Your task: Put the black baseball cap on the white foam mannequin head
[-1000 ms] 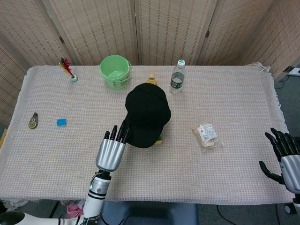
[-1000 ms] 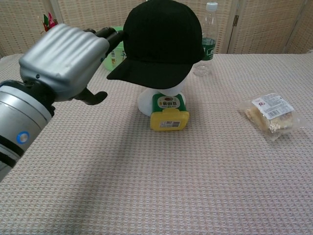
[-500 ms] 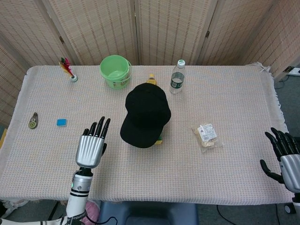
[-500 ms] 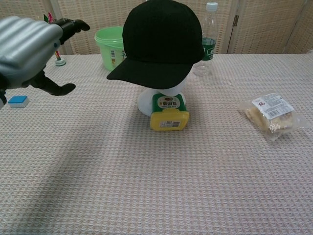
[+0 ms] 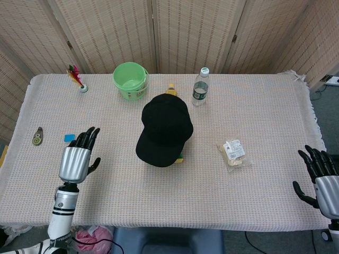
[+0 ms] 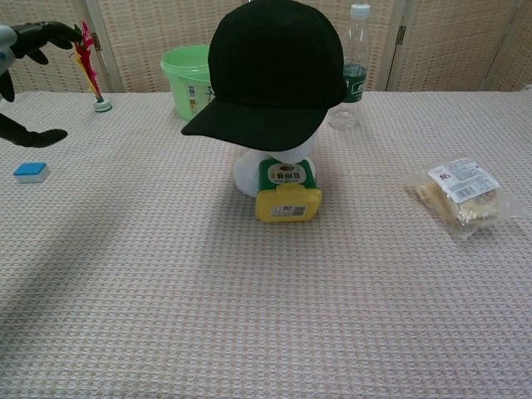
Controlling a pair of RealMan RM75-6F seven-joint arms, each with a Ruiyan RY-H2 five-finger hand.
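Back swings the left robot hand (image 5: 78, 157), away from the brim to the near left edge of the bench (image 5: 265, 106), fingers spread and holding nothing, so the placing looks done. Sitting square on the white foam mannequin head (image 6: 268, 170), the black baseball cap (image 6: 270, 75) points its brim forward-left. At the far right, the right robot hand (image 5: 322, 177) hangs open and idle.
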